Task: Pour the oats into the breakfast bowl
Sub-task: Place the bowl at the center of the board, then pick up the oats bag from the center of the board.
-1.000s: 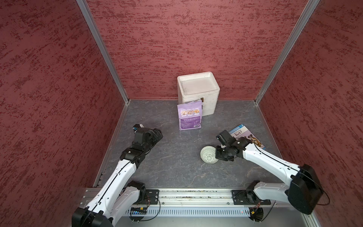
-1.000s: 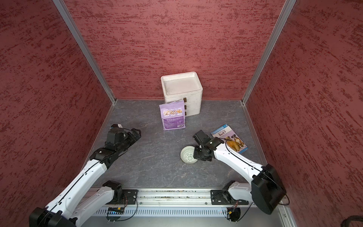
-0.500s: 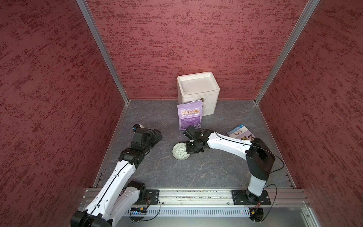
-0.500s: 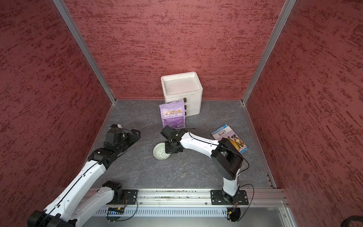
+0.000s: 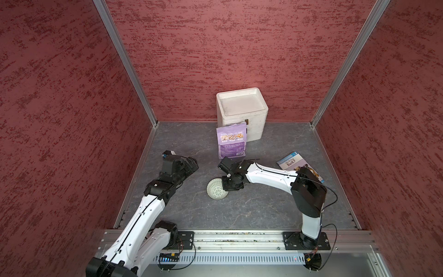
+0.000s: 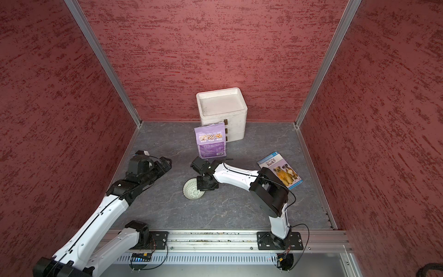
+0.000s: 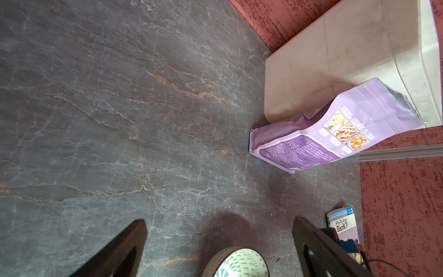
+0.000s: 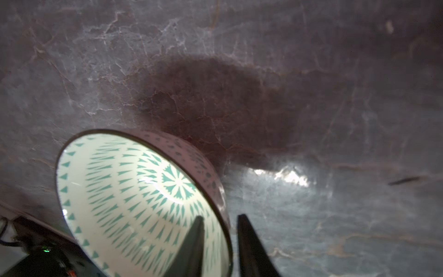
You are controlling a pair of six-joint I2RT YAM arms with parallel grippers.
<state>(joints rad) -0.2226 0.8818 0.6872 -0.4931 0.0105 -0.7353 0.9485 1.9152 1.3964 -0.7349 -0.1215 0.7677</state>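
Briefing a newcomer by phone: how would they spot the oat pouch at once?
Start at the white drawer unit against the back wall. The pouch stands just in front of it. Unlike the flat dog book and round bowl, it is lilac with three food photos.

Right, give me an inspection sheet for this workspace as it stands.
Surface: grey marbled tabletop, no spilled oats seen.
Job's things: lilac oats pouch upright, leaning on the white drawer unit, top edge ragged; breakfast bowl on the tabletop mid-cell, empty.
Clutter: white drawer unit at the back wall; dog book flat, on the right.
End effectors: left end effector open, empty, touching nothing; right end effector open, one jaw inside the bowl's rim, one outside.
Cables: black cable along the right arm, more looped at the bases; none lying on the tabletop.
Surroundings: red textured walls on three sides; aluminium rail in front.
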